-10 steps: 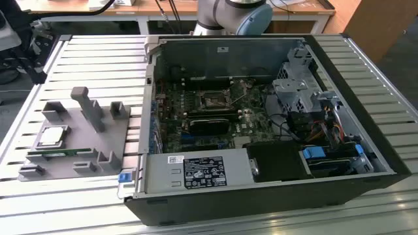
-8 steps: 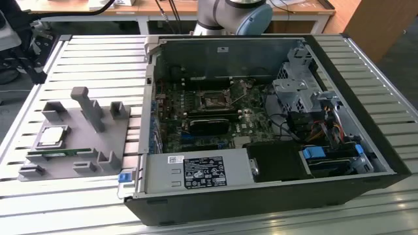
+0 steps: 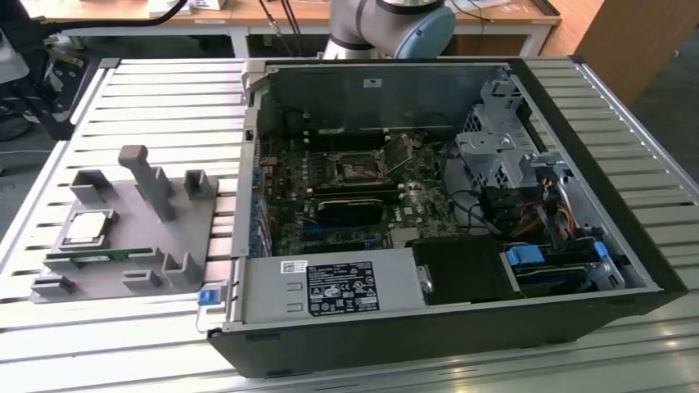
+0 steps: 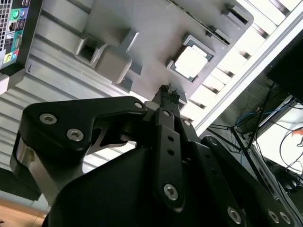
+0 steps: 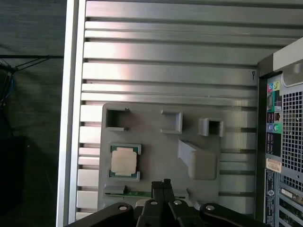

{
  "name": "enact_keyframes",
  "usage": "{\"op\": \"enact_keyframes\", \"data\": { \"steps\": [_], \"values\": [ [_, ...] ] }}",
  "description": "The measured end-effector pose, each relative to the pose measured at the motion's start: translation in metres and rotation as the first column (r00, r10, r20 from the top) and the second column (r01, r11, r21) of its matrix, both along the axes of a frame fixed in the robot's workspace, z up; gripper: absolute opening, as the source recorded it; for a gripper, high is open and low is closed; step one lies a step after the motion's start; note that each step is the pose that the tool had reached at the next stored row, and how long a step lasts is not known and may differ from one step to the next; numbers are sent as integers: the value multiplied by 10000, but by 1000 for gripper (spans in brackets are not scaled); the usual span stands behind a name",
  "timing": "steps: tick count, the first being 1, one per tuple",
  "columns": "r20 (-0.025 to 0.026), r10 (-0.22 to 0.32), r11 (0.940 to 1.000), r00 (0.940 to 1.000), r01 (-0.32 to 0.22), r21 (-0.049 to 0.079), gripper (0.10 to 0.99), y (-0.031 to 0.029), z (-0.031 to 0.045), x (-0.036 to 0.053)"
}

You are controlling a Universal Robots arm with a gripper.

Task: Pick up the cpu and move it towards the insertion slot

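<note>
cpu: silver-topped square chip (image 3: 90, 227), lying flat in a corner-bracketed nest; it shows also in both wrist views (image 5: 124, 160) (image 4: 191, 61), with nothing touching it.
holder: grey fixture plate (image 3: 180, 237) on the slatted table (image 3: 164, 90), at the exterior view's left of the open computer case (image 3: 437, 344).
near the cpu: a green memory stick (image 3: 104, 255) lies in its own groove just beside the nest; a tall grey post (image 3: 147, 176) stands further along the plate.
insertion slot: square socket (image 3: 355, 169), dark centre inside a metal frame, on the board inside the case; well apart from the cpu, with the case wall between them.
gripper: in both wrist views the tips (image 5: 163, 183) (image 4: 168, 91) are pressed together with nothing pinched; they hang above the plate, off to one side of the cpu and nearer the memory stick's groove.
step in hand: approach to the pick, as i judge it; the chip is not yet grasped or lifted.
what the pick calls for: fingers parted wider than the chip, centred over the nest, and a level descent that clears the corner brackets and grips the thin rim.
risk: a tilted grip could snag the chip on a bracket.
</note>
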State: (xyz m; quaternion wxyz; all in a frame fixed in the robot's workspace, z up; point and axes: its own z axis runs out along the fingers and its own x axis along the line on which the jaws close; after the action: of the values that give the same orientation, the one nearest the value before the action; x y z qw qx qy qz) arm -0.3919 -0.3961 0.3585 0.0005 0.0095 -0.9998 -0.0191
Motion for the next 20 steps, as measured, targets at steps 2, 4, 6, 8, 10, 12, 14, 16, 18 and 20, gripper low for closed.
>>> {"op": "enact_keyframes", "data": {
  "steps": [2,4,6,8,10,12,14,16,18,20],
  "values": [
    [1,0,10000,10000,0,0,106,0,-4,-36],
    [2,0,10000,10000,0,1,106,0,-9,-83],
    [1,0,10000,10000,0,1,106,0,-12,-134],
    [1,0,10000,10000,0,0,106,0,-16,-177],
    [0,0,10000,10000,0,0,106,0,-21,-227],
    [1,1,10000,10000,-1,1,106,0,-28,-279],
    [1,1,10000,10000,-1,1,106,0,-35,-328],
    [1,0,10000,10000,0,1,106,0,-43,-374],
    [2,0,10000,10000,0,1,106,0,-51,-416],
    [2,0,10000,10000,0,1,106,0,-60,-461]
  ]
}}
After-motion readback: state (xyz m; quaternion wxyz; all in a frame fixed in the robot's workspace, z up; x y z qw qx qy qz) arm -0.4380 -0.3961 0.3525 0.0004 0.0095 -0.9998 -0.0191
